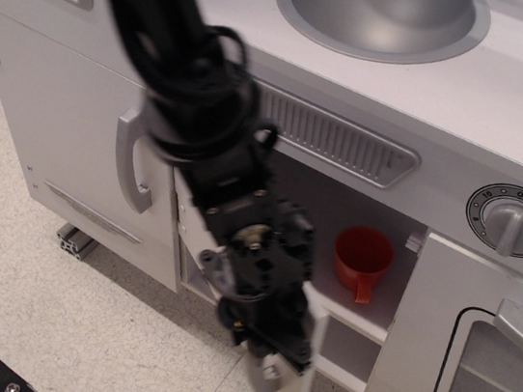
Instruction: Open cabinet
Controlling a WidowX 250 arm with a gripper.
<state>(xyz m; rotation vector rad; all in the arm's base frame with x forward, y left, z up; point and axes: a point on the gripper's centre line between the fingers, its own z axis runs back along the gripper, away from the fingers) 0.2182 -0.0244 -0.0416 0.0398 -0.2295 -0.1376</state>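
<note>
Cabinet [303, 353] door swung wide open, gripper [268, 358] at its handle, finger state unclear, orange cup [361, 261] on the shelf inside

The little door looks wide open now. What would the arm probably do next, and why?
Probably let go and back away. The cabinet door is swung far out, leaving the orange cup on its shelf in plain view, while the gripper is at the door's handle end.
</note>
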